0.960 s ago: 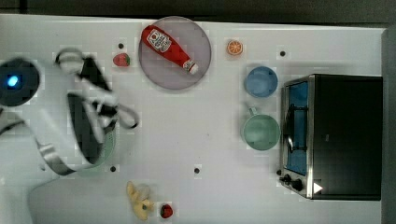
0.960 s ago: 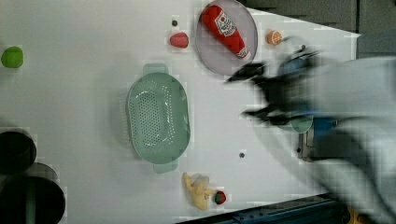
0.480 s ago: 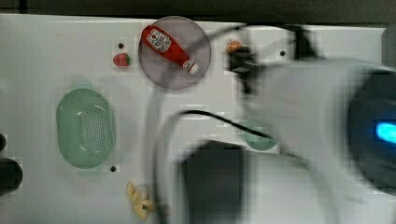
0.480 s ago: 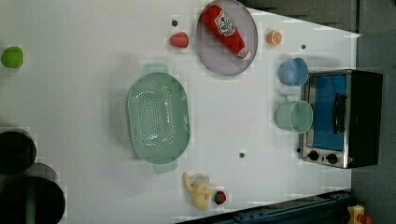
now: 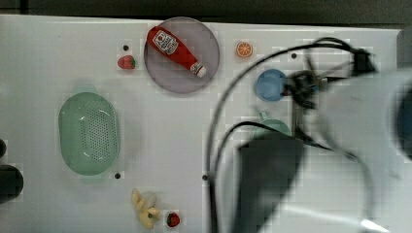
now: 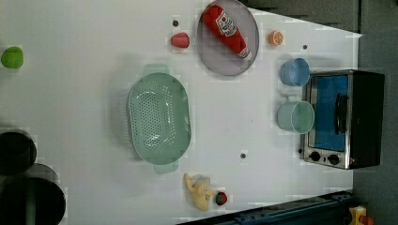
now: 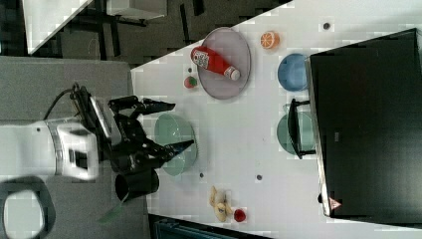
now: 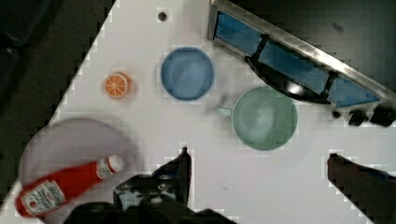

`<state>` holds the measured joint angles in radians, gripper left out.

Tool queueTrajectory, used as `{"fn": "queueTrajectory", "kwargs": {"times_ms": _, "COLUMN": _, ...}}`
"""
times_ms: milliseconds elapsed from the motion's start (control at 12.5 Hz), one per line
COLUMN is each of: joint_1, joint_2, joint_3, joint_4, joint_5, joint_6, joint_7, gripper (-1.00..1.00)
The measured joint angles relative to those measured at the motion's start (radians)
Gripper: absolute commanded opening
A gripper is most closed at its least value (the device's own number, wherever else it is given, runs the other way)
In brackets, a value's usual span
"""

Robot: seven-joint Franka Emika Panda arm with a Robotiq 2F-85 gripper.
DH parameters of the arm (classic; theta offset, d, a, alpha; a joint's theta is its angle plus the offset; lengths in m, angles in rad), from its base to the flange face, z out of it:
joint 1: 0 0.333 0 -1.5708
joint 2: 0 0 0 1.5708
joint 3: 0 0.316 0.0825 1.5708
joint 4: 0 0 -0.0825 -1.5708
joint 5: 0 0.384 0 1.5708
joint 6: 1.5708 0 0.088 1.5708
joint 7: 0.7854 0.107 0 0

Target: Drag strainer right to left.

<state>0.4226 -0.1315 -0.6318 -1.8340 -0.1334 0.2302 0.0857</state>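
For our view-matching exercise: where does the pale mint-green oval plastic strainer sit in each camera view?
Top view: strainer, left of centre.
Left view: strainer, near the centre.
Right view: strainer, left of centre, by the gripper.
Shared landmark: grey round plate holding a red ketchup bottle, also in the wrist view.

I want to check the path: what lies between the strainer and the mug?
In the left view, the table between the strainer and the mug is bare, apart from one small dark dot slightly aside.
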Motion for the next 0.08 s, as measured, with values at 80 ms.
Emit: {"fn": "queueTrajectory", "kwargs": {"times_ms": 80, "joint_1": 0.007, "joint_2": 0.017, "joint_3": 0.041, "joint_4": -0.010, "joint_5": 0.003, "joint_6": -0.007, "joint_7": -0.004, "gripper": 1.00}}
